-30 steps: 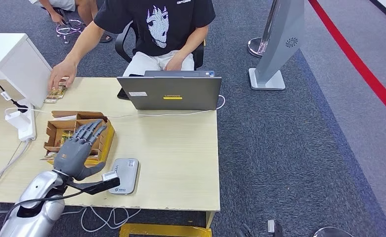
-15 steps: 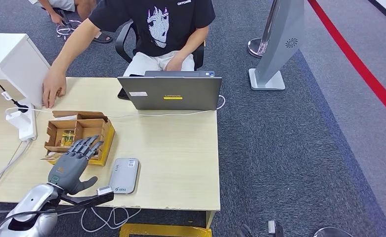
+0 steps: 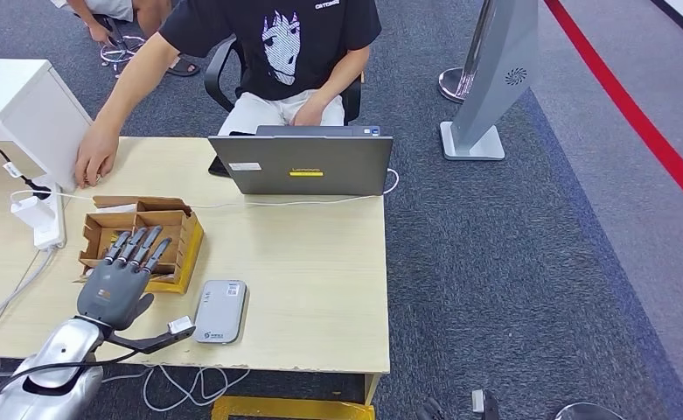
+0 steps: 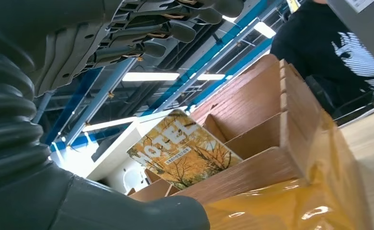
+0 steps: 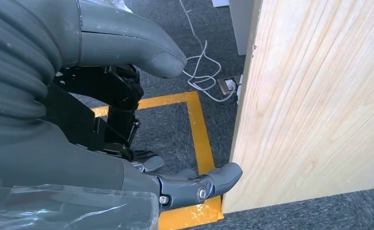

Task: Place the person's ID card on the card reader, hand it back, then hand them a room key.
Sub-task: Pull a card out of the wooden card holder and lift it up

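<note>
A pale wooden table (image 3: 320,262) stands on dark grey carpet (image 3: 512,262) crossed by a red stripe (image 3: 635,114); a yellow line marks the floor under the table's near edge; a person in a black printed shirt sits behind an open grey laptop (image 3: 301,164), one hand (image 3: 93,162) reaching to the table's far left corner beside a white cabinet (image 3: 23,109); a white power strip (image 3: 36,214) lies at the left edge; a cardboard box (image 3: 141,236) with compartments sits on a yellow wrapper, and the left wrist view shows a room key (image 4: 182,155), a card printed HOTEL with autumn trees, standing tilted in one compartment; the grey card reader (image 3: 219,311) lies flat near the front edge, nothing on it; the left hand (image 3: 119,280) hovers over the box's near edge, fingers straight and apart, holding nothing; the right hand (image 5: 175,177) hangs below the table edge, fingers loosely extended and empty; since a second ago the left hand has drawn back toward the robot and left, and the person's hand has slid nearer, over the cards at the cabinet
</note>
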Controlling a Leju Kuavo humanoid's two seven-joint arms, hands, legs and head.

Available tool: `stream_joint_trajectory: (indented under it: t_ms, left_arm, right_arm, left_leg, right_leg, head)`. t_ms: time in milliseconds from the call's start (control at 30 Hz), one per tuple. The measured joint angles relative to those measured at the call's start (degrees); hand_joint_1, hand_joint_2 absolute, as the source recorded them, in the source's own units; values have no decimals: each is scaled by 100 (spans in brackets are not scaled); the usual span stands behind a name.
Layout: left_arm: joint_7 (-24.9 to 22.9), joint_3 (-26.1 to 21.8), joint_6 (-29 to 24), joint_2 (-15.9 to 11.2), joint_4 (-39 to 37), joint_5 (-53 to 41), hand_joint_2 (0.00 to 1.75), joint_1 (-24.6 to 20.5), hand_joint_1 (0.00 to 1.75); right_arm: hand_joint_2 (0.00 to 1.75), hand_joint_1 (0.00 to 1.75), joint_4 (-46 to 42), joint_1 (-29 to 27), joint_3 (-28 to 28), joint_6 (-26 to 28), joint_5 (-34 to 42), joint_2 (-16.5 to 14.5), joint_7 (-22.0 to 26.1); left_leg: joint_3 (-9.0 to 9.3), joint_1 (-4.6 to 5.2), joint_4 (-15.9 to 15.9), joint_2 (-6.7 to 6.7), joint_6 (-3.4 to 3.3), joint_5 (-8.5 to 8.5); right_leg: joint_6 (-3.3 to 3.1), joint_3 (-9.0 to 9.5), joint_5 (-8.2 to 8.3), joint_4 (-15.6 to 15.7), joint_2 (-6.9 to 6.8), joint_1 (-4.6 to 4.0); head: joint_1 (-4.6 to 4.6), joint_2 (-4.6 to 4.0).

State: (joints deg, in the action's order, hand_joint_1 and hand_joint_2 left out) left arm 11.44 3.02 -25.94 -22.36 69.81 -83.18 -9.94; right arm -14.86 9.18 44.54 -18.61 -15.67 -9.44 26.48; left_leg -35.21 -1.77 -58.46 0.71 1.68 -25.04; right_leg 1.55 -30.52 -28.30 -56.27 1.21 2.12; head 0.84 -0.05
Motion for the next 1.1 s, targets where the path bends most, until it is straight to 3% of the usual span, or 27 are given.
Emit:
stream_joint_trajectory:
  t_ms: [433, 567, 1100]
  left_arm:
    - [100, -51, -198, 109, -645, -38, 175, -275, 3]
    - [120, -52, -196, 137, -710, -25, 175, -296, 175]
    - [327, -120, -212, 225, -830, 216, 175, -383, 175]
  right_arm:
    - [175, 0, 2, 24, -8, -5, 2, 0, -8]
    - [175, 0, 2, 24, -8, -5, 6, 0, -6]
    - [175, 0, 2, 24, -8, -18, 17, 0, -5]
  left_leg:
    - [0, 0, 0, 0, 0, 0]
    - [0, 0, 0, 0, 0, 0]
    - [0, 0, 0, 1, 0, 0]
  right_leg:
    - [0, -2, 0, 0, 0, 0]
    - [0, -1, 0, 0, 0, 0]
    - [0, -1, 0, 0, 0, 0]
  head:
    - [1, 1]
    - [1, 1]
    - [1, 0]
